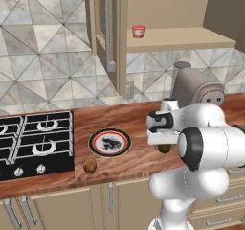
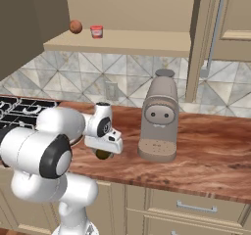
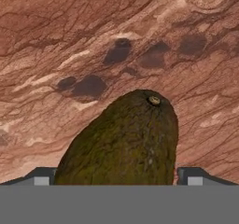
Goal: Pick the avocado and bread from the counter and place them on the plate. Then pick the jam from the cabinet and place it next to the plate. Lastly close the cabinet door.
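The avocado [image 3: 126, 141] is seen between the spread claw [image 3: 119, 176] fingers, low over the counter [image 1: 134, 119], right of the plate [image 1: 110, 143]. Being rounded, it may be squeezed out sideways if closed on off-centre.

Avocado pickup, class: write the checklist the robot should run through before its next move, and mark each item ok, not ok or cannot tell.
1. Avocado lies between the fingertips: ok.
2. Gripper shut on the avocado: cannot tell; the tips flank it, contact unclear.
3. Avocado off the counter: cannot tell.
4. Plate bare to receive it: ok.
5. Bread on the plate: not ok; it sits on the counter nearby.
6. Cabinet door open, jam reachable on the shelf: ok.
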